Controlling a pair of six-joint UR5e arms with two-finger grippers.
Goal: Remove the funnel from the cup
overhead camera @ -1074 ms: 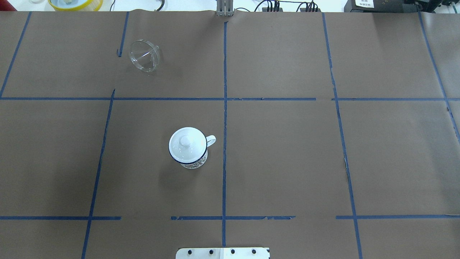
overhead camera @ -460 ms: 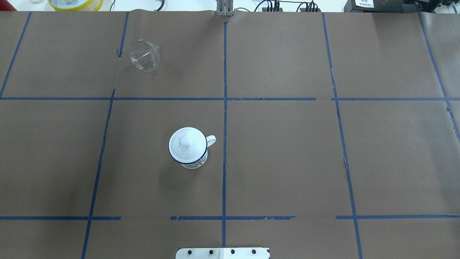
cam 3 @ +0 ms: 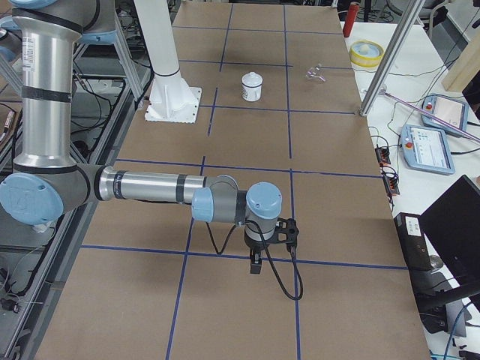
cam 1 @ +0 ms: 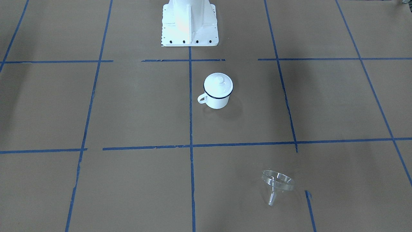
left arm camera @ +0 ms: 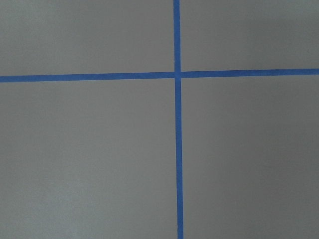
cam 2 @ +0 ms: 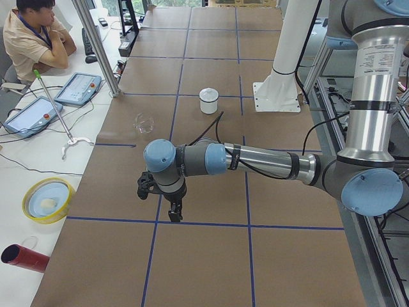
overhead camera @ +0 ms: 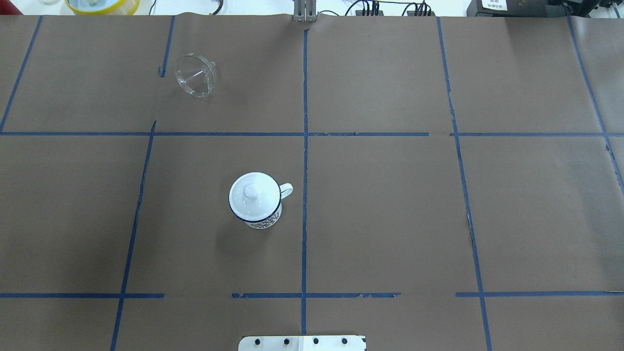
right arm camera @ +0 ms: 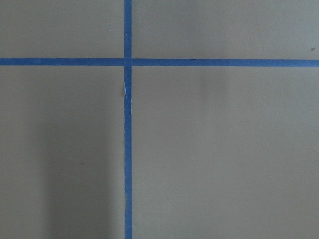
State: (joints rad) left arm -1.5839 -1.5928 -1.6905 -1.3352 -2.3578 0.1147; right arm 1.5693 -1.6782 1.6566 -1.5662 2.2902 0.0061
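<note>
The clear funnel (overhead camera: 196, 75) lies on its side on the brown table, far left of centre, apart from the cup; it also shows in the front view (cam 1: 277, 183). The white cup (overhead camera: 262, 223) with a blue rim stands upright near the middle, handle to the right, with a white knobbed lid (overhead camera: 251, 192) on it. In the front view the cup (cam 1: 217, 101) stands near the robot base. My left gripper (cam 2: 174, 211) and right gripper (cam 3: 256, 264) hover high over the table ends, far from both. I cannot tell whether they are open or shut.
The white robot base (cam 1: 189, 22) stands at the near table edge. A yellow bowl (overhead camera: 102, 5) sits off the far left corner. A red cylinder (cam 2: 25, 258), tablets (cam 2: 77, 88), a metal post (cam 2: 96, 45) and a seated operator (cam 2: 35, 35) are beside the table.
</note>
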